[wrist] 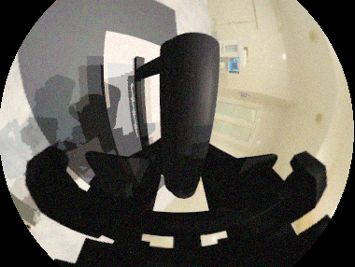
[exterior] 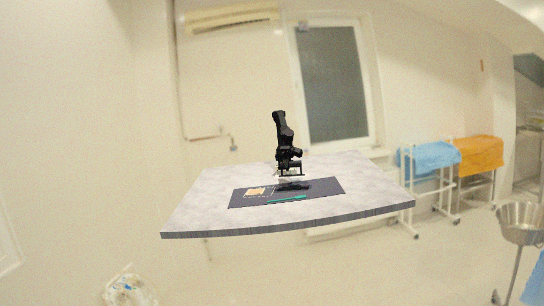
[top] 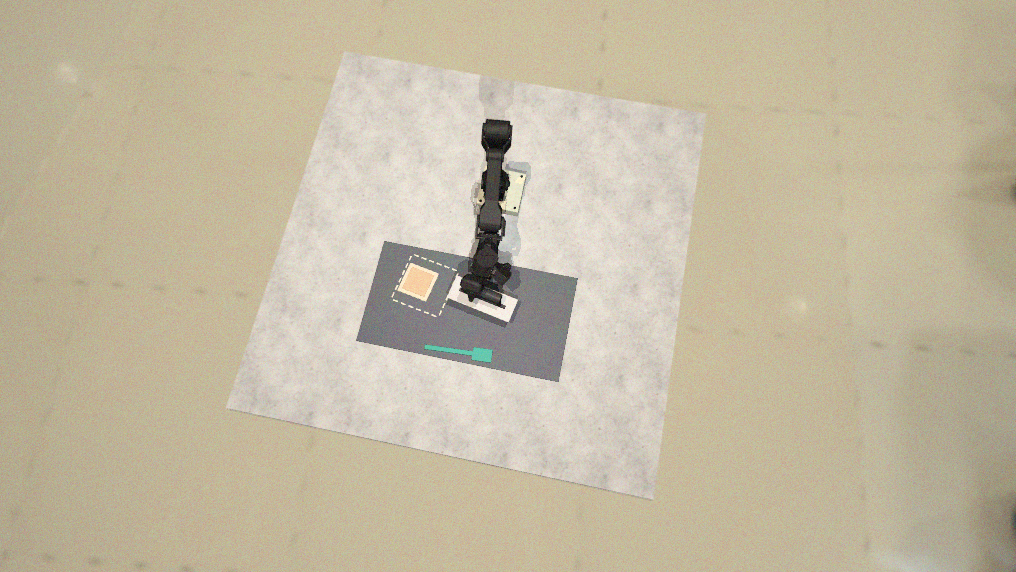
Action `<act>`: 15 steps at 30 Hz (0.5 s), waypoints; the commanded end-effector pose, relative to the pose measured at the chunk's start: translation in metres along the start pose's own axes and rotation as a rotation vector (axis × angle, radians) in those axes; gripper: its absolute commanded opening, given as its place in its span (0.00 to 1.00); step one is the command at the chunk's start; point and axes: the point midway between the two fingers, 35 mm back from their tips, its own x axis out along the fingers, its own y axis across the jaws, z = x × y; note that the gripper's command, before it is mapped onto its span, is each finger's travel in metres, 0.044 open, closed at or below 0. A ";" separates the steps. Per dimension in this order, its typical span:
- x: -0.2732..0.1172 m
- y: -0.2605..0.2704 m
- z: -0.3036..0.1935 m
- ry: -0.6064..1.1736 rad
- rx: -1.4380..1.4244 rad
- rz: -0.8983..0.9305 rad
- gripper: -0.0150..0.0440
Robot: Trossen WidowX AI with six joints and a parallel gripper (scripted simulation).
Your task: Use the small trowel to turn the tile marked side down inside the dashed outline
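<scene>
My gripper [top: 484,289] [wrist: 180,138] is shut on the black handle of the trowel [exterior: 295,163] [wrist: 191,89]. The trowel's wide pale blade [top: 456,292] [exterior: 299,177] [wrist: 110,51] hangs roughly level below the handle, a little above the mat [top: 540,341] [exterior: 331,186]. The tile [top: 418,282] [exterior: 255,191] lies flat with a plain-looking orange face and pale border up. It sits within the dashed outline [top: 411,255], near its left side in the top view. The blade is apart from it, to the right. The tile's underside is hidden.
A teal spatula-like tool [top: 481,354] [exterior: 300,197] lies on the mat near its front edge. The mat rests on a pale marbled table [top: 319,341] [exterior: 197,212]. The arm's base plate [top: 516,193] stands behind the mat.
</scene>
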 end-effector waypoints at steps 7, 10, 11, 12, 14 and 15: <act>0.000 0.001 0.000 0.001 -0.001 0.003 0.25; 0.002 0.002 0.005 -0.029 -0.039 0.020 0.25; 0.004 0.003 0.009 -0.049 -0.065 0.031 0.25; 0.005 0.004 0.013 -0.070 -0.091 0.041 0.25; 0.008 0.006 0.020 -0.112 -0.141 0.059 0.25; 0.009 0.007 0.024 -0.133 -0.167 0.068 0.25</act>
